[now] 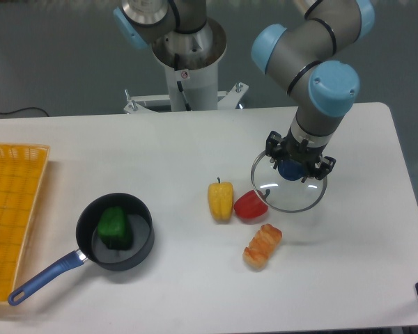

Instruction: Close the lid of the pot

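Dark grey-black metal forms the pot [116, 232], the landmark here: it sits open on the white tabletop [195, 149], its long blue handle [45, 277] running down and to the left, with one green pepper [114, 227] inside it. Left of the pot lies one yellow mesh tray [12, 209]. Right of the pot, well apart from it, lie one yellow pepper [221, 200], one red pepper [250, 205] touching it, and, just below these, one orange bread-like piece [262, 245]. Farthest right of the pot is the one pot lid [290, 186], clear glass with a thin metal rim; the pincer [299, 167] stands over its blue knob [290, 169] with the fingers pressed onto the knob on both sides, apparently pinching it. The lid is raised clear of the tabletop, and its rim seems to overlap the red pepper's edge. The step in hand is judged to be carrying the lid leftward to the pot. To do it well, the lid should be held high enough to pass above the red and yellow peppers, kept level so the glass does not swing on the knob, centred over the pot's rim, and lowered straight; the green pepper looks low enough not to obstruct seating.
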Motion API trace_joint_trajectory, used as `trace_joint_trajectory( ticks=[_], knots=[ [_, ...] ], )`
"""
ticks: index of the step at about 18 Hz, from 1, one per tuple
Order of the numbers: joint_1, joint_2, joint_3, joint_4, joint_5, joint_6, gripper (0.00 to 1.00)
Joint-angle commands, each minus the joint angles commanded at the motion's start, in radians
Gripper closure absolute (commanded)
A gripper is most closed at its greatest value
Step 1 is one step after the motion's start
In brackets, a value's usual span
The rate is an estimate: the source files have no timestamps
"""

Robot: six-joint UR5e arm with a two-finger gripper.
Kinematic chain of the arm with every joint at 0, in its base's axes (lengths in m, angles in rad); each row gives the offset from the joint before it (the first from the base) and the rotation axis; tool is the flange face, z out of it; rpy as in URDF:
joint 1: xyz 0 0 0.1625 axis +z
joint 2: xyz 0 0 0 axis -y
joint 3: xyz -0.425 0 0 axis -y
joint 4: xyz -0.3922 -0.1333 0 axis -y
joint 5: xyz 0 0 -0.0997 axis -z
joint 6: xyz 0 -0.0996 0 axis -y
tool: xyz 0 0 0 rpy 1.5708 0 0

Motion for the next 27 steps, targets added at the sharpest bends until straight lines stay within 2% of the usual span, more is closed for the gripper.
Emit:
trace_joint_trajectory(
  ticks=[6, 27],
  knots=[
    [-0.044, 0.026, -0.029, 0.003, 0.002, -0.014, 0.4],
    [-0.325, 0.041, -0.035, 0.018, -0.011, -0.368, 0.4]
  ],
)
